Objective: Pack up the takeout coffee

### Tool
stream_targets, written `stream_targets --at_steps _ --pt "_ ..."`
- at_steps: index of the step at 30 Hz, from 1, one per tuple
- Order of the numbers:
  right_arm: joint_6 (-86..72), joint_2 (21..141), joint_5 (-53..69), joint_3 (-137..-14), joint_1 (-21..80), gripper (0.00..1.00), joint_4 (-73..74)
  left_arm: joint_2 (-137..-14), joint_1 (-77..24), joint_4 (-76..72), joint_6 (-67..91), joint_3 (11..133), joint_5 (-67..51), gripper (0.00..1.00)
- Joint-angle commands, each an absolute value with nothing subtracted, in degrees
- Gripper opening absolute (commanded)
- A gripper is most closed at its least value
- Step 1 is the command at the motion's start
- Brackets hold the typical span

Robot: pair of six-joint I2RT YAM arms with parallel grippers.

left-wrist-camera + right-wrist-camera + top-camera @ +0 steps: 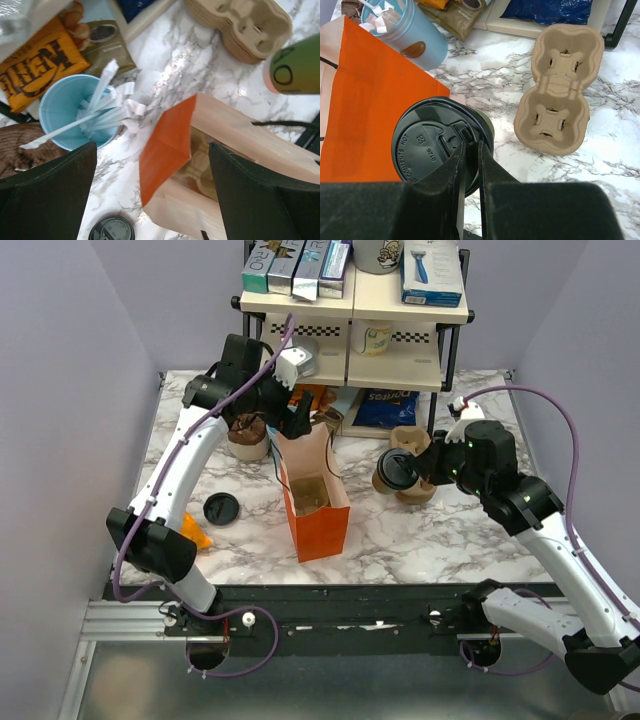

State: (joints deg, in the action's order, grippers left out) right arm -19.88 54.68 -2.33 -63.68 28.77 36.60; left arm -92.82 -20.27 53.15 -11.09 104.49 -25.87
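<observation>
Top external view: the right gripper [418,468] holds the takeout coffee [395,469], a small olive-green paper cup with a round black plastic lid, tilted and just right of the open top of a tall orange paper bag [316,502]. The bag stands upright at the middle of the white marble-patterned table [440,540]. The right wrist view shows this arm's jaws drawn close together, pinching the near rim of the cup's lid, with the bag's orange side at the left.

The left gripper [285,420] hangs over the far left corner of the bag's mouth, its jaws spread wide. In the left wrist view an orange flap of the bag lies between them; I cannot tell whether they touch the paper.

A light blue paper cup [70,110] stuffed with white stirrers and paper scraps stands far left of the bag. A loose round black plastic lid [221,508] lies flat on the table, near left of the bag. A stack of brown moulded-pulp cup carriers [560,90] rests right of the bag, beyond the held cup. A cream shelf unit with black legs [400,310] stands at the far edge.
</observation>
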Motion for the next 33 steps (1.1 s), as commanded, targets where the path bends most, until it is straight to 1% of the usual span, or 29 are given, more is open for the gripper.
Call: stream_targets --at_steps 1,5,8,11,12,14,15,18,20,21,24,26,27,28,31,33 --pt "-19.51 54.05 -3.08 -63.54 28.92 0.0 37.79 -90.26 -20.3 52.38 -15.73 100.64 -33.39 0.99" --pt "-19.51 54.23 -3.25 -63.46 28.92 0.01 37.79 -90.61 -20.39 52.56 -16.17 98.27 -31.99 0.99" --pt "-19.51 54.14 -2.99 -63.46 28.92 0.01 37.7 -91.23 -20.39 51.59 -16.26 98.35 -34.71 0.98" --pt "-19.51 53.62 -3.25 -63.63 28.92 0.01 37.7 -91.58 -20.39 52.56 -16.17 98.97 -34.81 0.88" --pt "-19.42 53.35 -3.6 -63.98 28.92 0.01 37.62 -91.15 -20.56 52.3 -16.35 98.62 -34.54 0.79" --pt "-19.42 52.56 -3.6 -64.51 28.92 0.0 37.53 -90.27 -20.83 51.16 -15.56 96.86 -33.76 0.65" --pt "-19.25 52.3 -3.6 -65.38 28.92 0.01 37.53 -89.05 -21.35 50.54 -15.38 96.16 -32.88 0.49" --pt "-19.16 51.07 -3.17 -66.27 28.92 0.0 37.27 -86.41 -22.58 48.87 -14.07 93.0 -27.35 0.32" --pt "-19.25 50.19 -2.73 -66.88 28.92 0.01 37.35 -85.09 -23.81 47.38 -12.93 90.37 -22.62 0.24" --pt "-19.16 49.92 -2.55 -67.06 28.92 0.01 37.53 -84.56 -24.08 46.76 -10.92 89.57 -21.54 0.15" --pt "-19.07 49.05 -1.85 -68.55 28.92 0.01 38.14 -81.23 -24.17 43.78 -6.08 86.41 -16.29 0.07" --pt "-19.16 48.61 -0.62 -70.04 28.92 0.01 38.58 -79.81 -24.26 41.23 1.73 84.04 -12.24 0.0" --pt "-19.33 48.08 -0.44 -70.48 28.92 0.0 38.67 -79.28 -24.26 41.13 4.28 83.59 -8.91 0.0" --pt "-19.51 47.9 1.39 -70.92 28.92 0.01 38.85 -78.49 -24.34 40.96 11.18 83.06 -7.31 0.0" --pt "-19.86 47.55 3.33 -72.86 28.92 0.0 39.29 -77.09 -24.96 41.57 21.59 80.6 -2.13 0.0" --pt "-20.3 47.55 3.78 -74.52 28.92 0.01 39.55 -75.77 -27.23 41.84 28.98 77.97 1.82 0.0"
